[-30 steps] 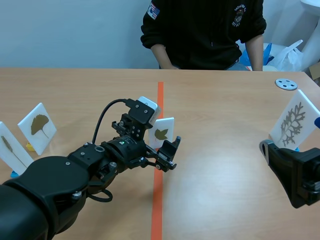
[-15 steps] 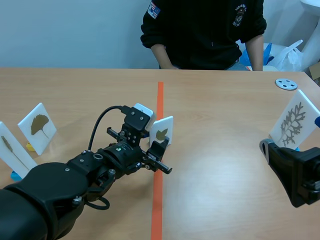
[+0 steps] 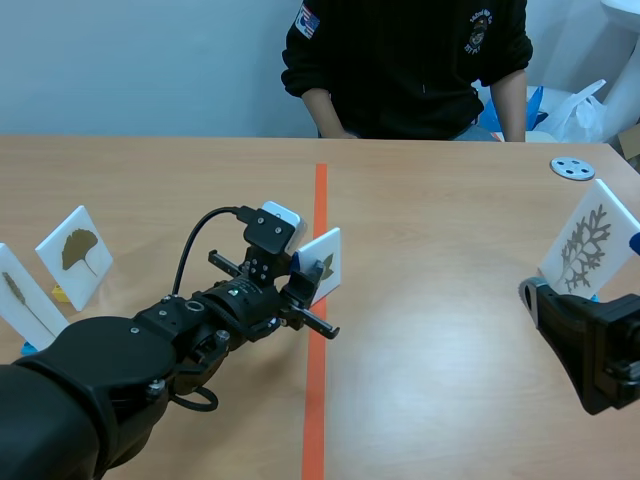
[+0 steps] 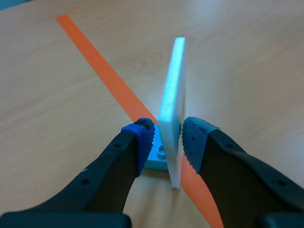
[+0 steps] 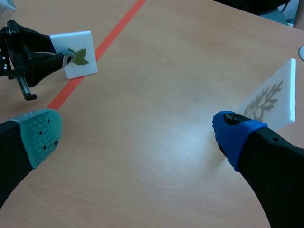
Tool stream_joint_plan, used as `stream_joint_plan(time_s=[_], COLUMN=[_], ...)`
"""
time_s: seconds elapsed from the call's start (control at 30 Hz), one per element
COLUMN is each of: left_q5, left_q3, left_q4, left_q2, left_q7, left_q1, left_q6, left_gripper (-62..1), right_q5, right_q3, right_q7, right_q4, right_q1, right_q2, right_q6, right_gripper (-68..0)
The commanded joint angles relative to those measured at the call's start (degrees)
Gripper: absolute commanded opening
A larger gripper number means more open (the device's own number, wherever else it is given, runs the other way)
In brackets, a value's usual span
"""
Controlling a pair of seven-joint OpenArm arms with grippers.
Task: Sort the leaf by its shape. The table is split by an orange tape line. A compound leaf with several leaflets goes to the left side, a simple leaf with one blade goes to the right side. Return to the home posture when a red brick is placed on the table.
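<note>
Bright, even light fr. above; soft shadows; mild glare on table (image 5: pixel 190 137).

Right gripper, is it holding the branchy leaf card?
No, the right gripper is open with nothing between its pads, and the branchy leaf card stands beyond one finger.

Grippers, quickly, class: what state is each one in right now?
Left gripper: closed on the leaf card.
Right gripper: open, holding nothing.

No legible text or signs
</note>
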Motion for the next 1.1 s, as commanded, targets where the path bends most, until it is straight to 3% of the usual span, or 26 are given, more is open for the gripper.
stream_joint_plan(time_s=[0.0,0.3,0.43,0.6,0.77,1.07], left_q5=[-0.24,-0.22,-0.55,-4.85,-6.19,-7.3], left_q3=[-0.31,-0.31,-0.31,-0.31,-1.84,-6.73], left_q4=[0.74,0.85,4.35,17.88,34.8,59.56], left_q2=[0.46,0.44,-0.11,-3.06,-6.21,-9.55], left_q7=[-0.94,-0.79,3.69,9.57,13.49,13.53], left_q1=[-0.94,-0.9,0.44,7.45,18.34,39.01], left_q6=[0.11,0.09,0.07,0.09,0.11,0.13], left_gripper=[-51.8,-55.4,-55.3,-55.3,-55.3,-55.3], right_q5=[0.61,0.61,0.61,0.59,0.59,0.59], right_q3=[0.74,0.74,0.74,0.74,0.74,0.74], right_q7=[0.94,1.92,1.95,1.95,1.95,1.92], right_q4=[1.01,1.01,1.01,1.01,1.01,1.01], right_q1=[0.52,0.68,0.68,0.68,0.68,0.68], right_q2=[-0.02,-0.02,-0.02,-0.02,-0.02,0.0], right_q6=[-0.39,-0.39,-0.39,-0.39,-0.39,-0.39], right_gripper=[0.4,0.4,0.4,0.4,0.4,0.4])
